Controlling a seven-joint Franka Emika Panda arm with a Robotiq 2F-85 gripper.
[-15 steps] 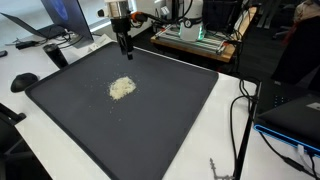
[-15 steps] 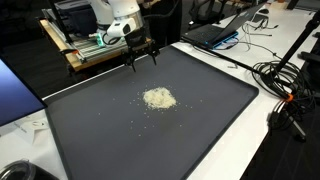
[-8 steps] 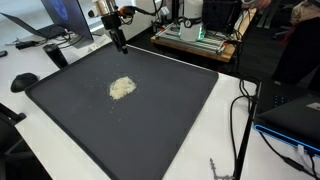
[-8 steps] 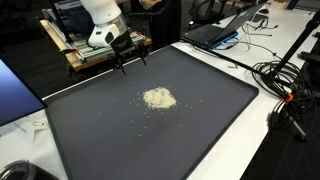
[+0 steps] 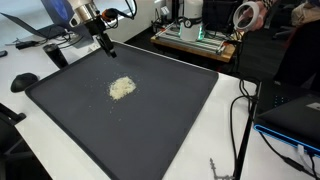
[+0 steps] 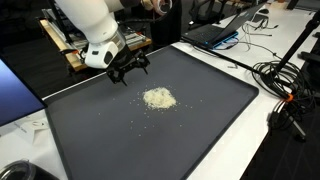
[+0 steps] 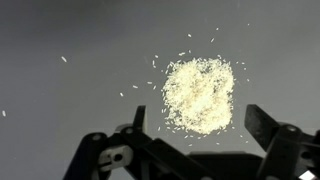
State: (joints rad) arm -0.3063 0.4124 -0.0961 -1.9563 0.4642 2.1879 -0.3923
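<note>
Since a second ago the gripper (image 6: pixel 129 71) has swung along the far edge of the dark mat (image 6: pixel 205 125) toward its corner, its fingers spread wide with nothing between them, clear of the heap. Lying near the middle of the mat, well apart from the gripper, the pile of pale grains (image 6: pixel 158 98) has not shifted. It is close to round, with no clear long axis or heading, and loose grains are strewn around it.

I see low heap of pale grains (image 7: pixel 198 95), loose, roughly round, right of centre in wrist view, strays scattered toward upper left; in both exterior views (image 5: pixel 122 88) (image 6: pixel 158 97) near mid-frame
</note>
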